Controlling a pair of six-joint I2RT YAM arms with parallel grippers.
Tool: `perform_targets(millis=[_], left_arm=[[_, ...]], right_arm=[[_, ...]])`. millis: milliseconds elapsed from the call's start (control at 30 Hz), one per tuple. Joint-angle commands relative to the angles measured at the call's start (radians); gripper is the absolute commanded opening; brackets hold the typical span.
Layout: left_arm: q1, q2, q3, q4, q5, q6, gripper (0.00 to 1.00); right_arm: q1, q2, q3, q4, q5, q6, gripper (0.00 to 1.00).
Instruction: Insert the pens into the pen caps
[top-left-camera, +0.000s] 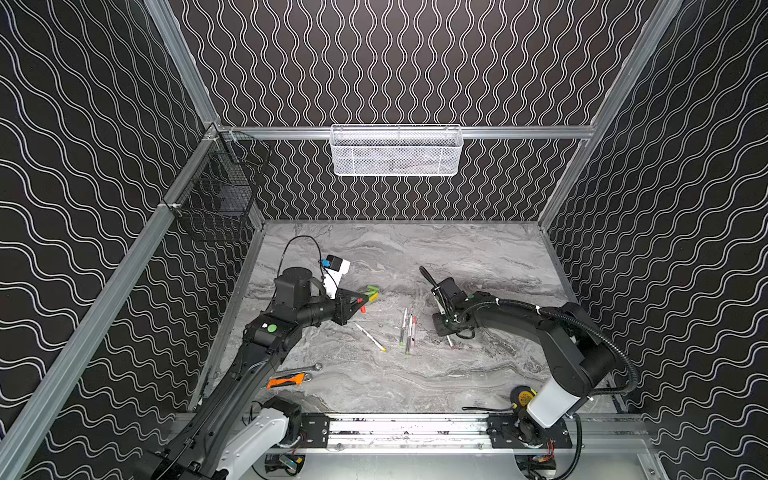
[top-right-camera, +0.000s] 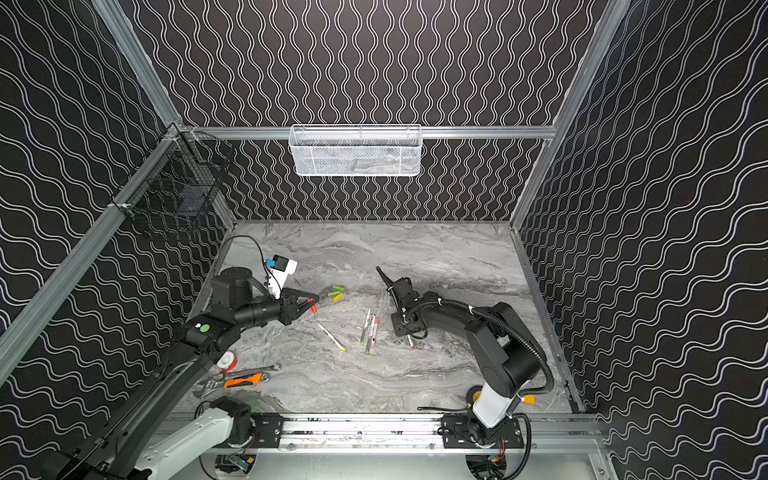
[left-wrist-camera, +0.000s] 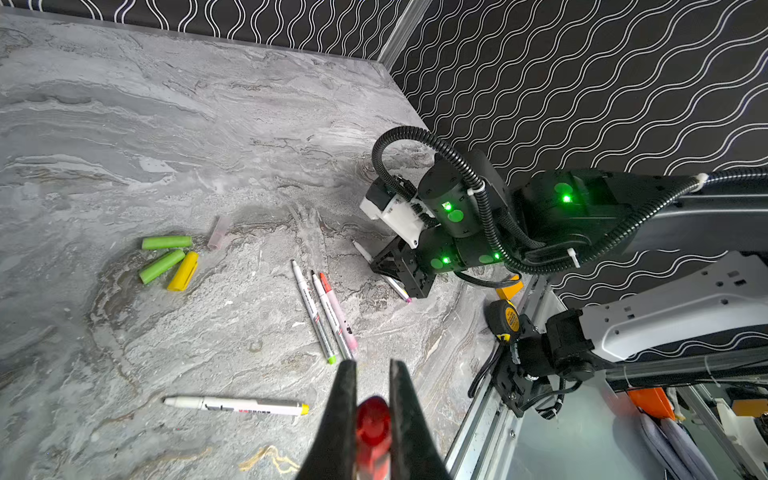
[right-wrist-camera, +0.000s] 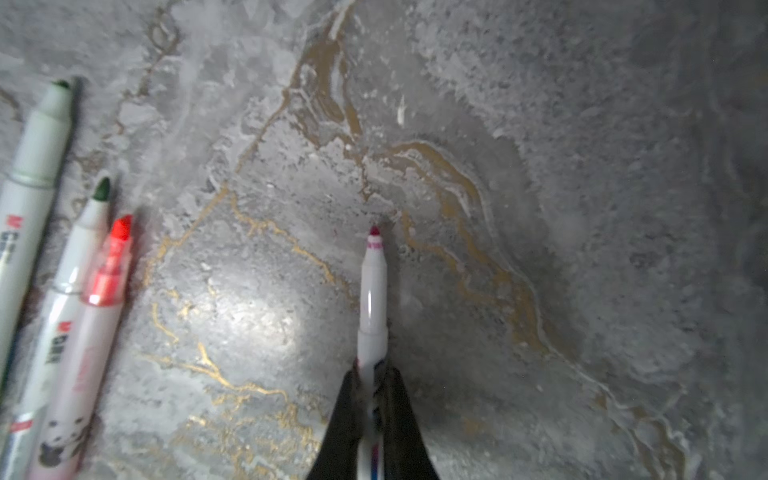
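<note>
My left gripper (left-wrist-camera: 372, 365) is shut on a red pen cap (left-wrist-camera: 373, 419), held above the table left of centre (top-left-camera: 362, 308). My right gripper (right-wrist-camera: 372, 370) is shut on a white pen (right-wrist-camera: 372, 291) with a red tip, low over the marble table (top-left-camera: 450, 343). Three pens (top-left-camera: 408, 330) lie side by side between the arms, also in the right wrist view (right-wrist-camera: 62, 291). A yellow-ended pen (left-wrist-camera: 237, 406) lies apart from them. Two green caps (left-wrist-camera: 166, 242) and a yellow cap (left-wrist-camera: 183, 272) lie together, with a pale pink cap (left-wrist-camera: 219, 232) beside them.
A silver wrench (top-left-camera: 301, 369) and an orange-handled tool (top-left-camera: 286, 380) lie near the left arm's base, with a red-and-white tape roll (top-right-camera: 227, 360). A yellow tape measure (top-left-camera: 523, 397) sits by the right arm's base. A white mesh basket (top-left-camera: 395, 151) and a black wire basket (top-left-camera: 216, 195) hang on the walls.
</note>
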Motion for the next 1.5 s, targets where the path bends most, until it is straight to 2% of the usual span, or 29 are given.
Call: perform_targets(millis=[0, 100, 367, 533, 800, 933, 1267, 1467], left_arm=[[0.0, 0.002, -0.002, 0.03, 0.0, 0.003, 0.0], [0.0, 0.005, -0.002, 0.035, 0.002, 0.002, 0.0], [0.002, -0.001, -0.009, 0.054, 0.023, -0.006, 0.0], [0.0, -0.011, -0.021, 0.107, 0.084, -0.026, 0.0], [0.003, -0.055, -0.052, 0.203, 0.172, -0.069, 0.0], [0.006, -0.059, -0.068, 0.277, 0.253, -0.108, 0.0], [0.029, -0.046, -0.107, 0.443, 0.399, -0.211, 0.0], [0.027, -0.044, -0.106, 0.438, 0.401, -0.206, 0.0]], right_arm=[[0.001, 0.003, -0.003, -0.078, -0.076, -0.023, 0.02], [0.006, -0.044, 0.002, -0.037, -0.128, -0.053, 0.0], [0.065, -0.244, -0.054, 0.165, -0.354, -0.136, 0.0], [0.169, -0.344, -0.079, 0.281, -0.465, -0.191, 0.0], [0.246, -0.441, -0.126, 0.458, -0.661, -0.197, 0.0], [0.279, -0.466, -0.137, 0.5, -0.683, -0.204, 0.0], [0.286, -0.51, -0.174, 0.56, -0.663, -0.21, 0.0], [0.286, -0.506, -0.168, 0.592, -0.648, -0.206, 0.0]])
